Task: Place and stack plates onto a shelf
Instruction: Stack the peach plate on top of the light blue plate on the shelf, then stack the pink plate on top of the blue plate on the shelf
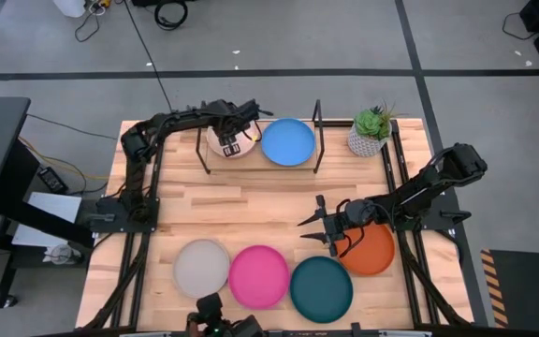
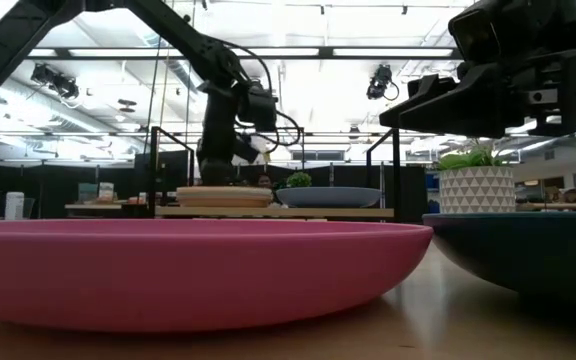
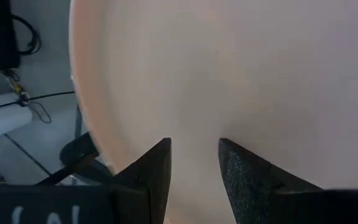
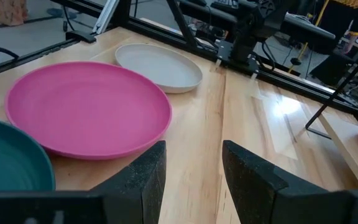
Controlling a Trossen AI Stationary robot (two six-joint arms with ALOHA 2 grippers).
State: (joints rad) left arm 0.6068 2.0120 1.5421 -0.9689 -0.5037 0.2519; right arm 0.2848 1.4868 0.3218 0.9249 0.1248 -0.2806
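Observation:
On the shelf at the table's far side, a peach plate lies on top of a short stack. A blue plate rests beside it on the board. My left gripper is open close over the peach plate's inside. The grey plate, magenta plate and dark teal plate lie flat in a row along the near edge. The orange plate lies partly under my right arm. My right gripper is open above bare table, left of the orange plate.
A small green potted plant stands on the table just right of the shelf. The shelf's thin black uprights rise beside the blue plate. Bare wooden table lies between the shelf and the row of plates.

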